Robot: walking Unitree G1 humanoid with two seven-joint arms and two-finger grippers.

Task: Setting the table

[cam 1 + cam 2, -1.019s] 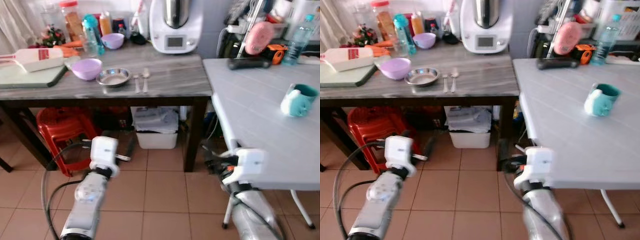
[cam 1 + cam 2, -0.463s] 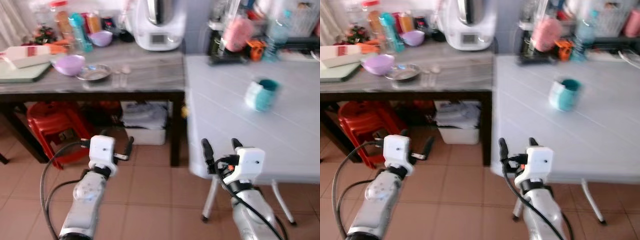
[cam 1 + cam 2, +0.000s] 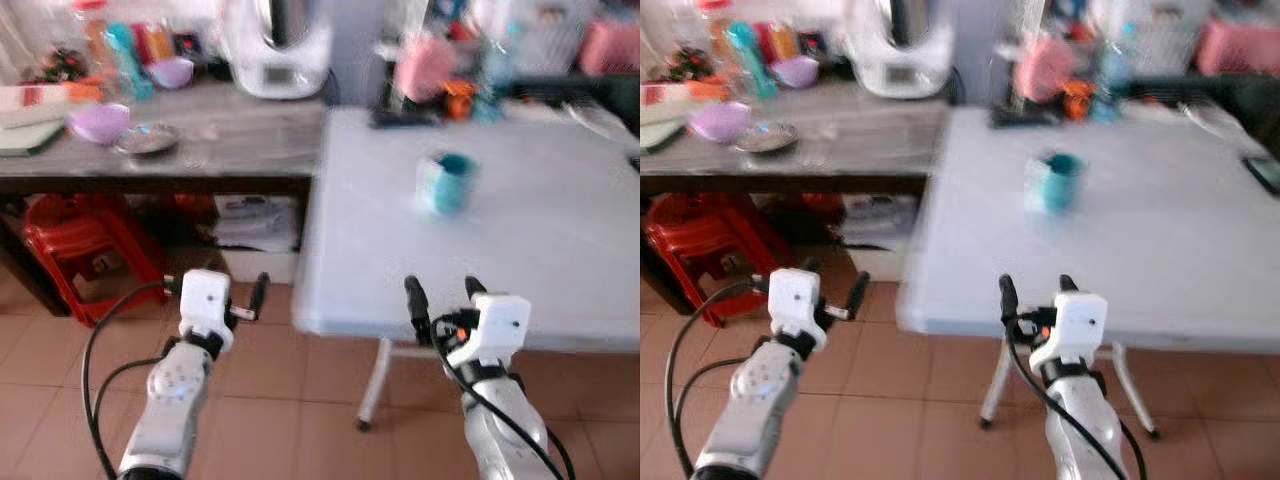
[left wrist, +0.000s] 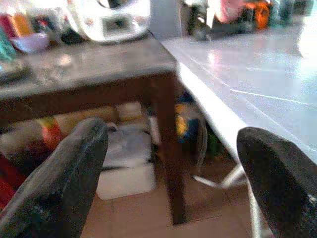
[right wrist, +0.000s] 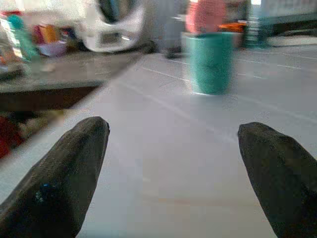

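A teal mug stands upright near the middle of the white folding table; it also sits ahead of my right gripper's fingers. My right gripper is open and empty, above the table's near edge. My left gripper is open and empty too, held high over the tiled floor to the left of the table. On the grey-topped wooden side table at the left lie a purple bowl and a metal dish. The picture is blurred.
A white kitchen machine, bottles and a second purple bowl crowd the back of the side table. A red stool and a white bin sit under it. A pink object and a water bottle stand at the white table's far edge.
The whole view has swung to the right: the side table slid left and the white table with the mug came to the centre. Both grippers stay high and open.
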